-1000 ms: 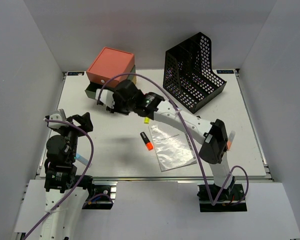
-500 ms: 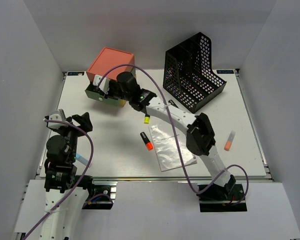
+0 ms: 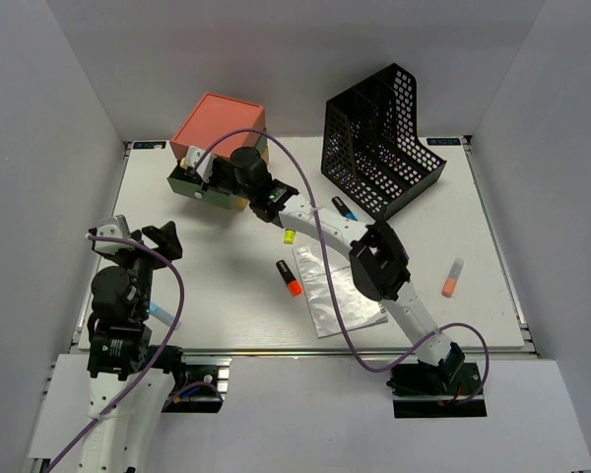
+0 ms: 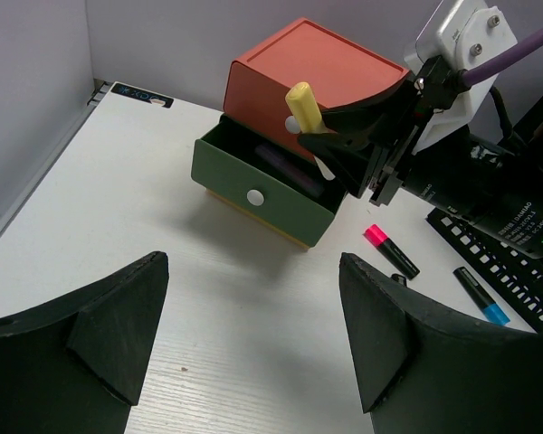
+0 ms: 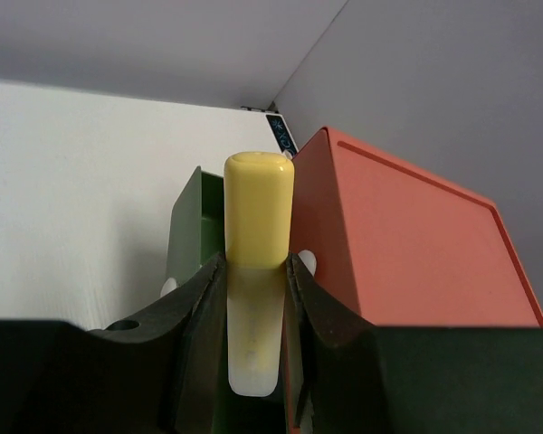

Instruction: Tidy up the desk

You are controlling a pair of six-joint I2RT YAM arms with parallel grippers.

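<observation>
1. Between the jaws of the right gripper (image 5: 253,276) sits a yellow marker (image 5: 258,203). They are clamped on its lower barrel, and its capped end sticks up above the fingertips.
2. The left gripper (image 4: 253,271) has its jaws wide apart with nothing between them.
3. The desk (image 3: 217,296) lies beneath both pairs of jaws. A drawer box (image 4: 312,68) stands on it just beyond the right jaws, with its green drawer (image 4: 262,185) pulled out below the marker's tip.
4. We judge the desk a stiff, heavy, fixed slab that is nothing to grip, so we tidy what lies on it. The marker looks light, hard and smooth. It could pivot or slip in the jaws, so a mid-barrel hold suits it best.
5. The desk's long axis runs left to right across both arms, with its rail on the near side. The marker's long axis runs across the right fingers, and its cap points up over the drawer.
</observation>
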